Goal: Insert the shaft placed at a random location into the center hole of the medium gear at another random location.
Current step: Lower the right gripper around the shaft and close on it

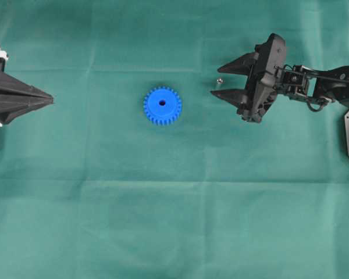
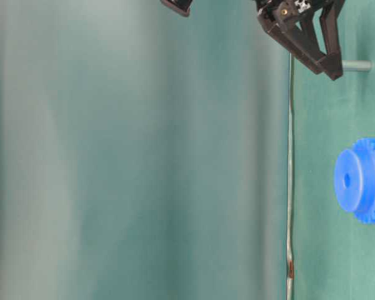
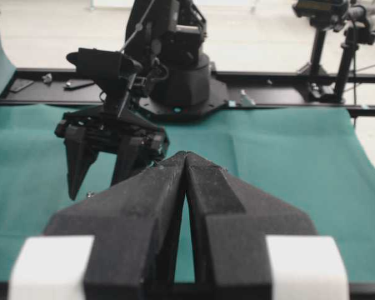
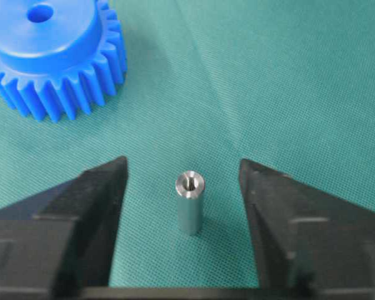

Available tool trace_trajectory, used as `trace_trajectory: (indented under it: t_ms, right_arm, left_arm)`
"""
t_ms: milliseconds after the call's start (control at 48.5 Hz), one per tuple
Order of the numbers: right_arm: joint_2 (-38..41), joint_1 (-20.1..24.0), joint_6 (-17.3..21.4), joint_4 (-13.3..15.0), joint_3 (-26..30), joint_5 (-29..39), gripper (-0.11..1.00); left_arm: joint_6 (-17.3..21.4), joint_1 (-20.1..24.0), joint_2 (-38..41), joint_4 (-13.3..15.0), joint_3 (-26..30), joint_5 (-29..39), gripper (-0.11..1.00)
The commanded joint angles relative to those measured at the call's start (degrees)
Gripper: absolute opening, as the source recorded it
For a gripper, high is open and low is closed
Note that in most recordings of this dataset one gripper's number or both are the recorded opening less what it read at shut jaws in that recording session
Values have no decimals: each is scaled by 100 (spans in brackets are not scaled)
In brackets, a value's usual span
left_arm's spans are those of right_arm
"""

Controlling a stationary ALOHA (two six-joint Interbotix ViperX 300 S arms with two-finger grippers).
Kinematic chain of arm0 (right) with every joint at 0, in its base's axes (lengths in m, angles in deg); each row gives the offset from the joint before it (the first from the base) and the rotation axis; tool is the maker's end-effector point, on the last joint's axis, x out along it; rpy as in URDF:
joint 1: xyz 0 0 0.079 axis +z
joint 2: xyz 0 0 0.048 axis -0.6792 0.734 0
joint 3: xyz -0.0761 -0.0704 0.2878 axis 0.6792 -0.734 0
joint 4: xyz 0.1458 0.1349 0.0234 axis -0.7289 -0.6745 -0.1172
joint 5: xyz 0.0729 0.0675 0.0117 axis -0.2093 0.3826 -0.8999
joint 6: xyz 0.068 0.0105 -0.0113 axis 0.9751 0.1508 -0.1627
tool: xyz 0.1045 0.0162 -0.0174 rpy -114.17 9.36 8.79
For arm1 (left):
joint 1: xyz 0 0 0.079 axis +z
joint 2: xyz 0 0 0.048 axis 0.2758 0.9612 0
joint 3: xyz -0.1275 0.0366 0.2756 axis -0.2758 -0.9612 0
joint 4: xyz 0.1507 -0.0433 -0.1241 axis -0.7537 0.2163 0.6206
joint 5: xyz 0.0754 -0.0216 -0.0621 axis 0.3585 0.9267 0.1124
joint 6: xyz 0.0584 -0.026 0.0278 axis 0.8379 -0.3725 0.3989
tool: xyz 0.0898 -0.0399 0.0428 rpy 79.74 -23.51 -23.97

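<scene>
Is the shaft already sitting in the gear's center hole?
No, the shaft stands upright on the cloth between the right gripper fingers, apart from the gear.

Left gripper (image 1: 51, 100): matte black wedge-shaped fingers (image 3: 147, 206) tapering to a point, granular surface, white blocks at their base; white and black banded parts at the carriage. Right gripper (image 1: 216, 86): black angular fingers (image 4: 81, 206) with faceted, pointed tips, mounted on a boxy black wrist body. Right arm (image 1: 326, 81): black links, thin black cables looped along them, small silver screws at the wrist joint. Black round arm base (image 3: 181, 87) with cable running up it.
</scene>
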Motion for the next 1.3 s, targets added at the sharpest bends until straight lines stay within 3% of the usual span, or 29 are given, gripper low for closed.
trace_trajectory:
  t_ms: [0, 165, 227, 660, 1094, 1280]
  right_arm:
    - [-62, -18, -9, -18, 53, -79, 60]
    - [-62, -18, -53, 9, 70, -62, 21]
    - [-62, -18, -53, 9, 79, -62, 13]
    - [-141, -18, -53, 18, 132, 62, 13]
    - [-1160, -18, -44, 9, 598, 1529, 13]
    - [-1318, -9, -44, 9, 694, 1811, 13]
  left_arm:
    - [-9, 0, 35, -9, 105, -18, 0]
    - [-9, 0, 35, -9, 105, -9, 0]
    - [-9, 0, 26, -9, 105, 0, 0]
    - [-9, 0, 0, -18, 114, 35, 0]
    - [-9, 0, 9, -18, 105, 35, 0]
    - [-9, -9, 9, -18, 114, 53, 0]
